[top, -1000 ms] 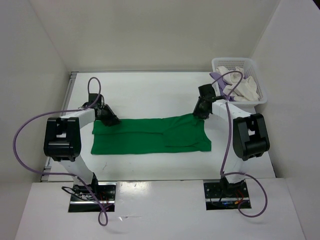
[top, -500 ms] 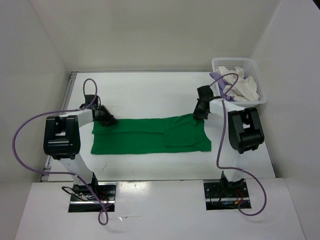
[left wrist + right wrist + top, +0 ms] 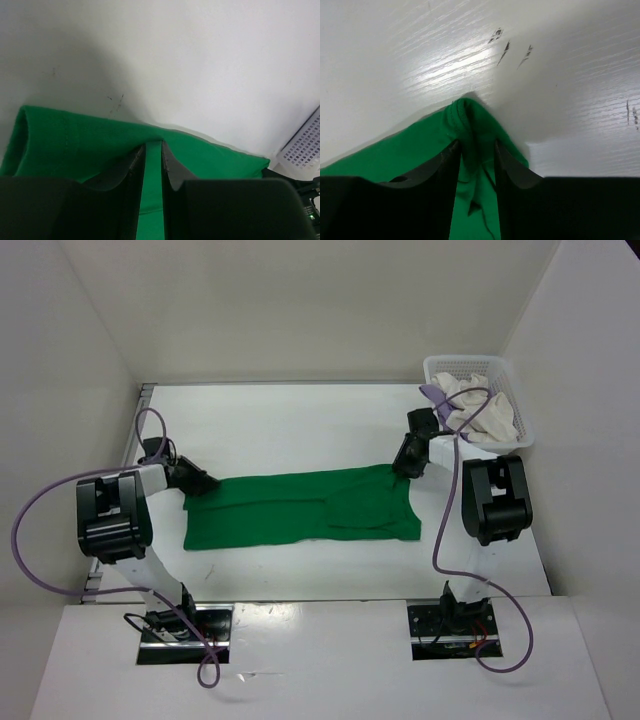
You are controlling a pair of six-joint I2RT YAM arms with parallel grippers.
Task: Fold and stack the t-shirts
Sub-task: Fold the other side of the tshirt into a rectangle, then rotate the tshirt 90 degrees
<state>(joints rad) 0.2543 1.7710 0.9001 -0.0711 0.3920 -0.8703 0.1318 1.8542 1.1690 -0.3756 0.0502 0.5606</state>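
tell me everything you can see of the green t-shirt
The green t-shirt is bright, plain, soft-looking cloth, folded into a long band lying flat across the white table, with a few creases and a seam line on its right half. The left gripper is slightly open near its far left corner, the right gripper open at its far right corner.

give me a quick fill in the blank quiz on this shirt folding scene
1. The shirt spread on the table is ___.
2. The basket stands at the table's far ___ corner.
3. The left gripper and right gripper are each open near a far corner of the ___.
4. The cloth heaped in the basket is mostly ___.
Missing words: green; right; shirt; white.
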